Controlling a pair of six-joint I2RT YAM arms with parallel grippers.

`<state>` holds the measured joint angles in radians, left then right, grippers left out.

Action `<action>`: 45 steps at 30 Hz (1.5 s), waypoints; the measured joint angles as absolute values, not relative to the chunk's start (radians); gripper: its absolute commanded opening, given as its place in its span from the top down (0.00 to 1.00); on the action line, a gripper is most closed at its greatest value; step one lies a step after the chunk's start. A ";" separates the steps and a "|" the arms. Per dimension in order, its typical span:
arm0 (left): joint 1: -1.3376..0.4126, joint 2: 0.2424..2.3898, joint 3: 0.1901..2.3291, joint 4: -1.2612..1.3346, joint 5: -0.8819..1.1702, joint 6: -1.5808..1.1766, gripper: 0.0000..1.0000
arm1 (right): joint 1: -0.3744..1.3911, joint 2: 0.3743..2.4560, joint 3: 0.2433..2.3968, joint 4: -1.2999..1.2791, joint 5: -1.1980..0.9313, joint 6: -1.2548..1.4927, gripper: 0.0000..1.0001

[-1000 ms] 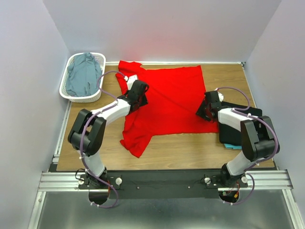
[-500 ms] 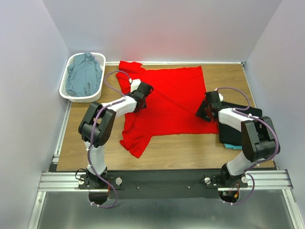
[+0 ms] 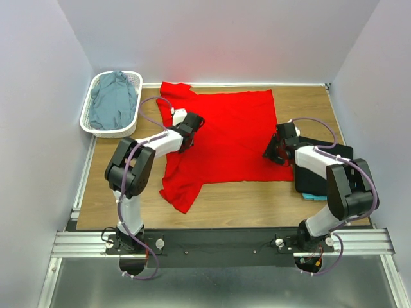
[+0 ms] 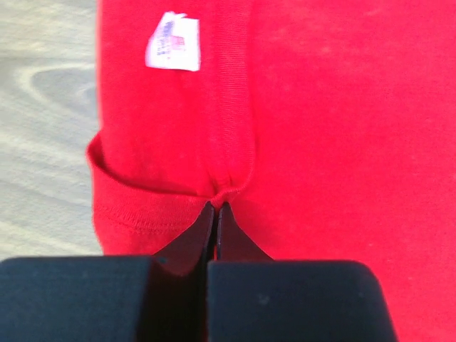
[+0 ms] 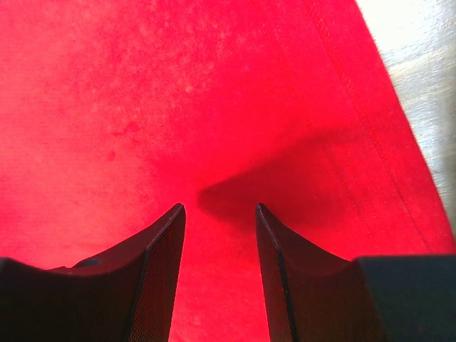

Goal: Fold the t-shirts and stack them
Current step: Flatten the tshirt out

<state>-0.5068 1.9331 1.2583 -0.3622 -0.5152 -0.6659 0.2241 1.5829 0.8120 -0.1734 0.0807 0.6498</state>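
"How far along?"

"The black cloth t-shirt (image 3: 334, 151) and the teal cloth t-shirt (image 3: 311, 196) look stacked at the wooden table's (image 3: 257, 202) right edge. The grey-blue cloth t-shirt (image 3: 113, 102) sits in the white lattice basket (image 3: 88, 124)."

"And the bright red cloth t-shirt (image 3: 234, 131)?"

"Unfolded mid-table, lengthwise left-right, collar leftward. The left gripper (image 4: 216, 207) pinches its collar seam; the right gripper (image 5: 217, 214) is parted near the hem."

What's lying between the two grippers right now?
Only the red t-shirt, spread on the table, as the top view shows. The left gripper is shut on its cloth; the right gripper stands open over it.
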 measured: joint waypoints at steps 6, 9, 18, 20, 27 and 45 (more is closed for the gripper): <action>-0.442 1.766 1.113 -0.359 -0.512 -0.705 1.00 | 0.224 1.562 0.812 -0.177 0.072 0.638 0.49; -0.389 1.664 1.047 -0.327 -0.489 -0.717 1.00 | 0.224 1.561 0.812 -0.177 0.067 0.635 0.49; -0.187 1.510 0.826 -0.217 -0.353 -0.773 0.98 | 0.224 1.559 0.809 -0.178 0.054 0.633 0.49; -0.147 1.509 0.791 -0.202 -0.317 -0.782 0.92 | 0.224 1.552 0.806 -0.179 0.051 0.628 0.49; -0.076 1.509 0.759 -0.134 -0.209 -0.798 0.60 | 0.224 1.525 0.802 -0.180 0.038 0.621 0.49; -0.063 1.267 0.710 -0.149 -0.223 -0.868 0.55 | 0.649 1.420 0.787 -0.190 0.025 0.614 0.49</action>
